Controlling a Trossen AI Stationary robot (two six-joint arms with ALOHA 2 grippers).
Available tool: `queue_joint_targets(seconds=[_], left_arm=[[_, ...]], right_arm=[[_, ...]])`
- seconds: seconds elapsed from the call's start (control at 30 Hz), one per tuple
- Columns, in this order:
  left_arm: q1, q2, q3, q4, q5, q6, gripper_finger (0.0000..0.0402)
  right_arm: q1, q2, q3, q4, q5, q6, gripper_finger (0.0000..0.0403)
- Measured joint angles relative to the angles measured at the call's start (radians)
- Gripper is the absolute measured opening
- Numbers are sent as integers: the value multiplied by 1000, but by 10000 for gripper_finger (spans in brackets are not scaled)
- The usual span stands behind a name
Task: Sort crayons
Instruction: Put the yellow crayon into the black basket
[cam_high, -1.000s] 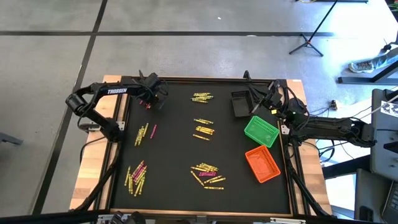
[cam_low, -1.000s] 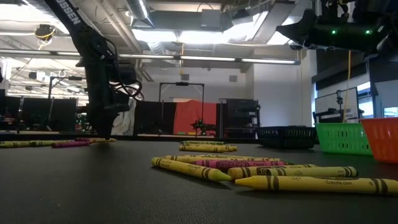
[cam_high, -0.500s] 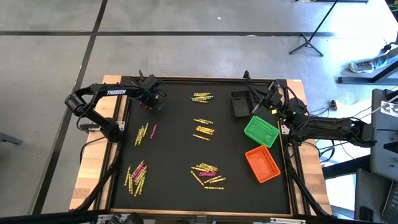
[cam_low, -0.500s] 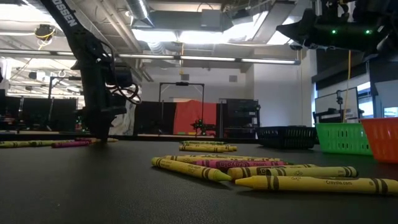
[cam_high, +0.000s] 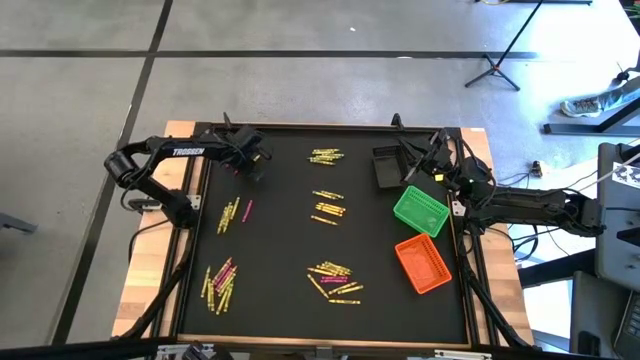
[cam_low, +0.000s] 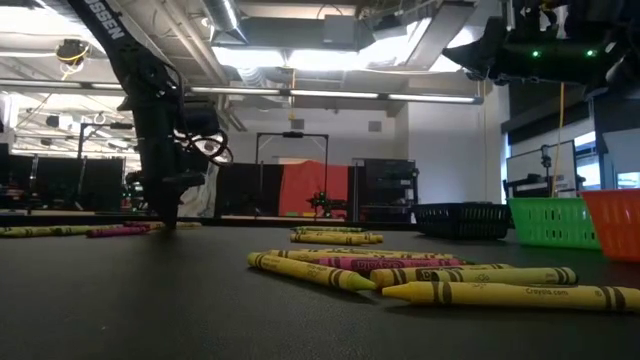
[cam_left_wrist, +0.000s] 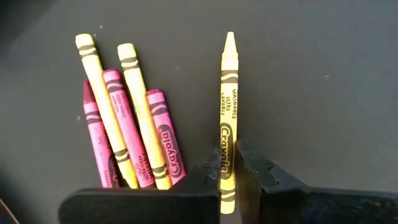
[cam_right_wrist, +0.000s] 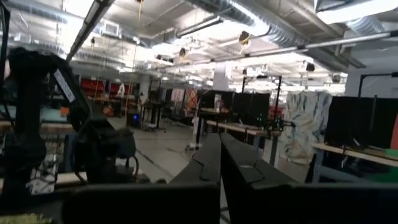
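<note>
Left pincer (cam_left_wrist: 229, 180) down at the table's (cam_high: 290, 240) far-left corner, closed on one yellow crayon (cam_left_wrist: 227, 118) beside a small cluster (cam_left_wrist: 127, 118), singling it out for sorting; right pincer (cam_right_wrist: 220, 163) shut, empty, waiting over the bins (cam_high: 420, 210).

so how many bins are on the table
3, all on the right side: a black bin farthest back, a green bin in the middle, an orange bin nearest the front.
</note>
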Motion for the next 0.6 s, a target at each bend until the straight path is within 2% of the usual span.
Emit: queue_joint_targets(seconds=[0.1, 0.23, 0.4, 0.5, 0.6], left_arm=[[-25, -54, 0, 31, 10, 17, 10], [-71, -153, 0, 92, 8, 50, 11], [-156, -253, 1, 308, 68, 141, 11], [-213, -263, 3, 472, 145, 209, 11], [-268, -249, 3, 635, 230, 291, 11]], right_arm=[[0, 0, 0, 0, 8, 0, 24], [0, 1, 0, -10, 7, -2, 82], [0, 34, 5, -16, 3, -2, 151], [0, 74, 66, -129, -105, -2, 171], [1, 152, 154, -224, -177, 0, 174]])
